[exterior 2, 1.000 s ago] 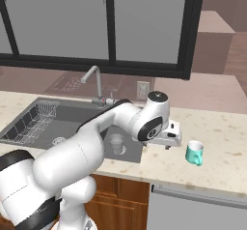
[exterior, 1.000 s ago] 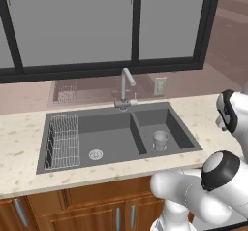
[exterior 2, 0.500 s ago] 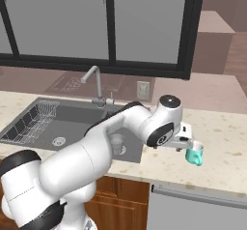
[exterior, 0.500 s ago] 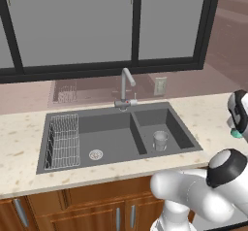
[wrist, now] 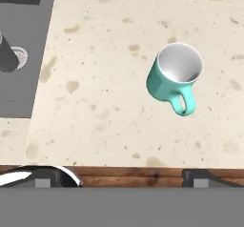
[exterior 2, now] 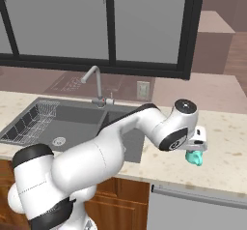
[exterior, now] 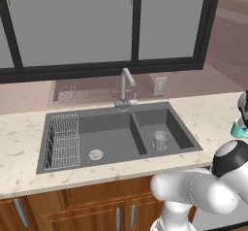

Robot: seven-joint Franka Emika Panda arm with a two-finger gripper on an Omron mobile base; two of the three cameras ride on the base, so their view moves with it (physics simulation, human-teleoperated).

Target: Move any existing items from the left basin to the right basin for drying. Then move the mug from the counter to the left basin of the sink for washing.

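Having swung rightward from beside the sink (exterior: 121, 133) to hover above the teal mug (wrist: 174, 77) on the counter (wrist: 109, 102), gripper (exterior 2: 195, 149) jaws apart and empty; glass (exterior: 160, 140) already in right basin (exterior: 181, 128); pickup next.

Take the sink (exterior: 118, 128) as your landmark, set into the counter (exterior: 213, 116). Its left basin (exterior: 104, 140) holds the wire rack (exterior: 63, 140) at its far left end; its right basin (exterior: 174, 128) holds the glass (exterior: 160, 140), standing upright. Behind the divider between the basins you find the faucet (exterior: 127, 87). Right of the sink, on the counter, stands the mug (wrist: 174, 77), well apart from the basins, with the gripper (exterior 2: 197, 149) above it
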